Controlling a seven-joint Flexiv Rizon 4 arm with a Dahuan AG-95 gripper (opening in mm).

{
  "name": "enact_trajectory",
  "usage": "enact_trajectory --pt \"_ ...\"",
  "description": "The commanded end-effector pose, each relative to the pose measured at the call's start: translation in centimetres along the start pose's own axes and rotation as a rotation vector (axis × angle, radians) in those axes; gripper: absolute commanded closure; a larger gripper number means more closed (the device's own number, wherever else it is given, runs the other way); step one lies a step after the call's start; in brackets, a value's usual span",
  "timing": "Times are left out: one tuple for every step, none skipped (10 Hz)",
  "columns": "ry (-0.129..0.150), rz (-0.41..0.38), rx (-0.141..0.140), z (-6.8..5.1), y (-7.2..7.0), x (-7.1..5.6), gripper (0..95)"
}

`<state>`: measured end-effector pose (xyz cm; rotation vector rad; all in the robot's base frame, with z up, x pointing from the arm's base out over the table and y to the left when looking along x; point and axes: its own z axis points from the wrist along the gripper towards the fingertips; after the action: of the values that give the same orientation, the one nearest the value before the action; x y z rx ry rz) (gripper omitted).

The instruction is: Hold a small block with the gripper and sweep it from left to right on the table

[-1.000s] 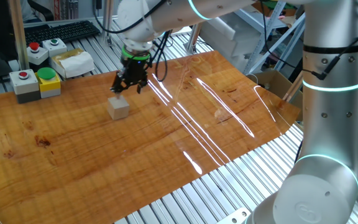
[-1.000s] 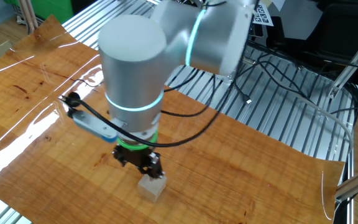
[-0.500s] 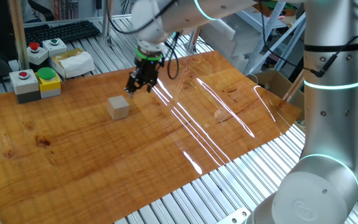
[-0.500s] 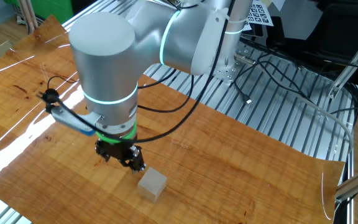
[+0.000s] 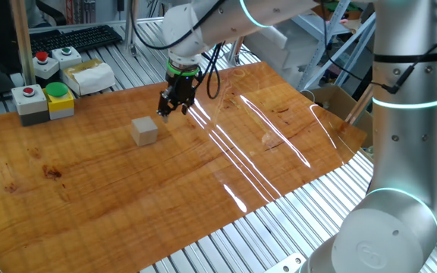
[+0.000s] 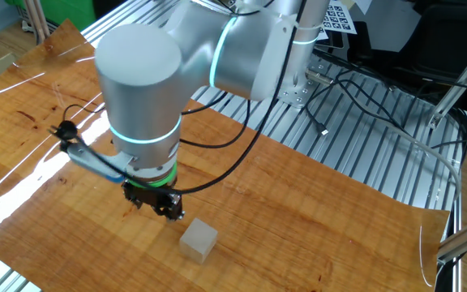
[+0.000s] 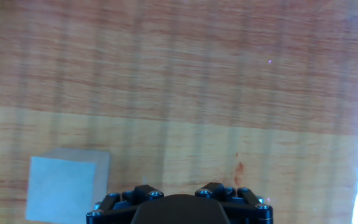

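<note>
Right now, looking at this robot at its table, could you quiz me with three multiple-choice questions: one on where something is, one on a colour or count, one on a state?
1. Where is the small block relative to the claw?
A. pinched in the claw
B. on the table, beside the claw, apart from it
C. on a button box

2. What colour is the big button on the yellow box?
A. blue
B. green
C. white

3. What is the claw holding?
A. nothing
B. the small block
C. a cable

Answers: 1 B, as both fixed views show bare wood between block and claw. 2 B, as a green dome sits on the yellow box, next to a grey box with a red button. 3 A, as nothing shows between its fingers, and the block lies free.
</note>
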<state>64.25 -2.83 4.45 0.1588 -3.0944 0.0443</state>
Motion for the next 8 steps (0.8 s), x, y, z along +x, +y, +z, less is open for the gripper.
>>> enact_trajectory --pt "-0.014 0.061 -0.015 -0.28 -0.27 0.00 95.0" --pt "-0.013 0.065 -0.016 -0.34 -0.32 -0.02 95.0" --pt "-0.010 0.076 -0.021 -0.35 -0.35 -0.04 95.0" --pt "0.001 0.081 -0.029 -0.36 -0.38 -0.07 95.0" --pt "0.007 0.076 -0.037 -0.37 -0.37 -0.08 95.0" --pt "0.005 0.055 -0.038 -0.38 -0.37 -0.07 95.0" --pt "0.002 0.055 -0.039 -0.40 -0.39 -0.09 95.0" --pt "0.002 0.059 -0.039 -0.40 -0.39 -0.10 95.0"
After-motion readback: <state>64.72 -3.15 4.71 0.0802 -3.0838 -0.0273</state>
